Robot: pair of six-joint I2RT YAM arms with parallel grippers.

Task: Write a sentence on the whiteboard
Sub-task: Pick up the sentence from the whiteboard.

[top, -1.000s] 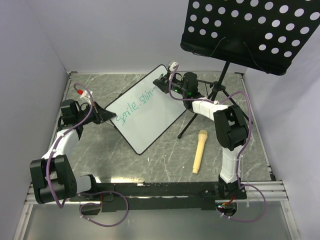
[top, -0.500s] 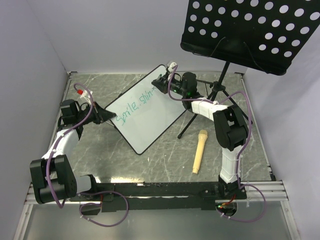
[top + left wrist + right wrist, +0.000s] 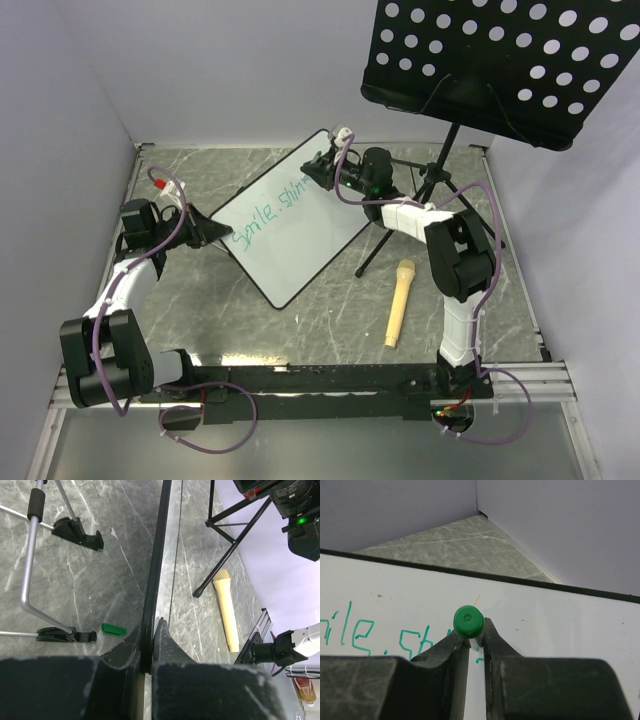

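Whiteboard point(image 3: 290, 225): white, black frame, teal sentence point(image 3: 268, 214) reads "Smile. shin". Left jaws clenched on its frame; right jaws grasping green marker point(image 3: 468, 621). Right jaws now slightly further left than a second ago.

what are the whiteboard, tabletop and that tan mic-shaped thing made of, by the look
Whiteboard: smooth white panel, likely coated; its black frame is probably plastic. Tabletop: grey with pale veins, marble-look; stone or printed sheet, cannot tell. Mic-shaped thing: matte pale tan, possibly wood or foam.
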